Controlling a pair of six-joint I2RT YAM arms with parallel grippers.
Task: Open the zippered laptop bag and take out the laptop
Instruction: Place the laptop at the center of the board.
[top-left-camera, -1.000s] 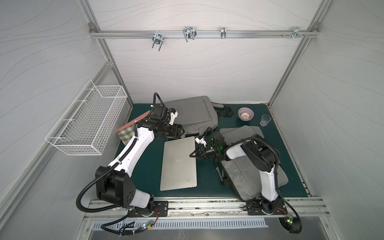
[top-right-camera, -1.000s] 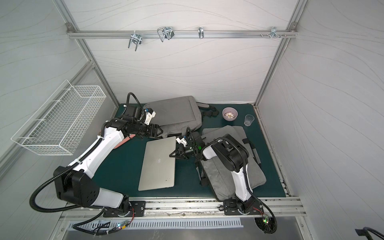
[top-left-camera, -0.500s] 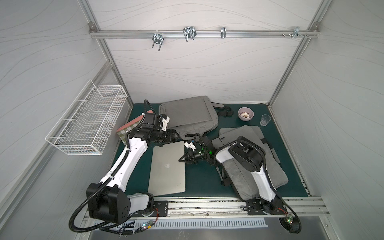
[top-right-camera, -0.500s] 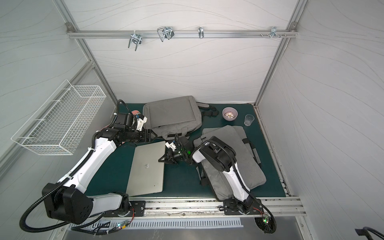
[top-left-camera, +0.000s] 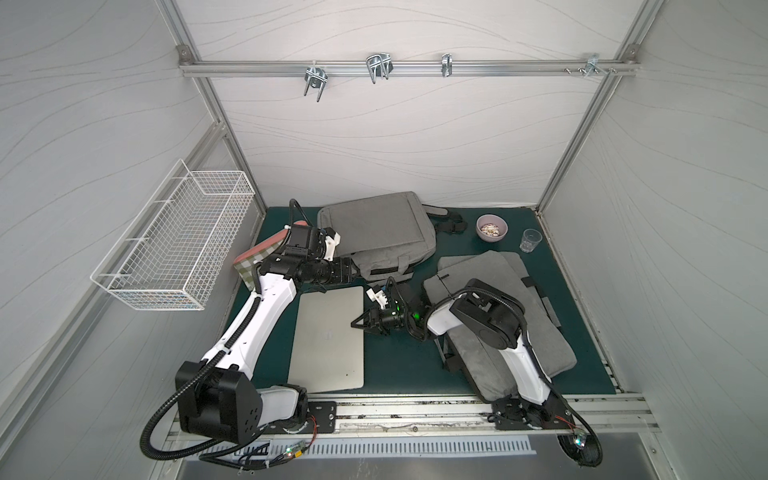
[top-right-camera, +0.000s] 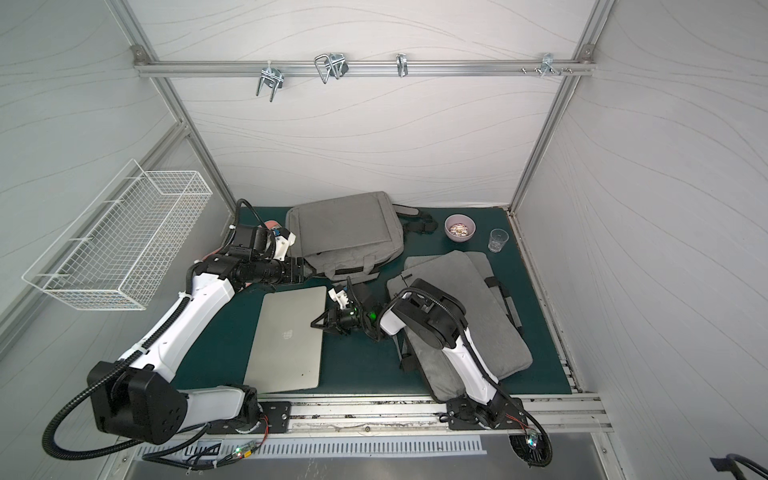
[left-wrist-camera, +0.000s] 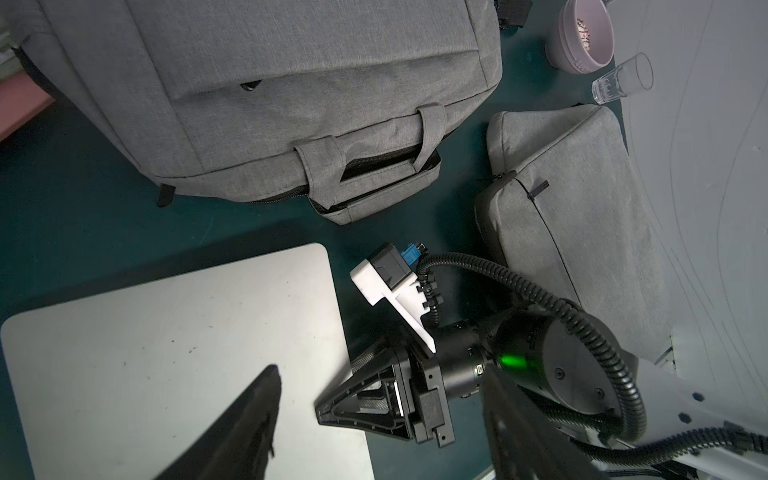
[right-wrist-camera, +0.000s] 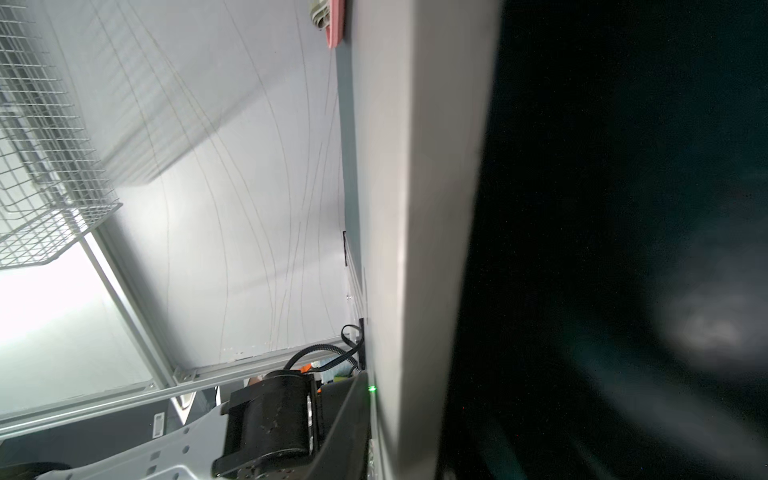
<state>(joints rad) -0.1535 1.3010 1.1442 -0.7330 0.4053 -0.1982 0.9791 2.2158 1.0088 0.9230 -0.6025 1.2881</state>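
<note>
Pink bowl (top-left-camera: 493, 237) beside glass (top-left-camera: 530, 241); white wire basket (top-left-camera: 183, 245).

Right wrist view: the laptop (right-wrist-camera: 419, 208) is a smeared grey band, and all to the right of it is dark blur. Left wrist view: the right gripper (left-wrist-camera: 322, 409) lies with one finger over the laptop's edge; its underside is hidden, so a grip cannot be confirmed. The left gripper (left-wrist-camera: 379, 370) shows only as two dark fingers (left-wrist-camera: 245, 428) cut off by the picture's edge. In both top views the right arm (top-left-camera: 486, 316) covers part of the flat bag (top-left-camera: 550, 336) by the table's (top-left-camera: 407, 365) right edge. The bowl (top-left-camera: 492, 227) holds something too small to identify.
</note>
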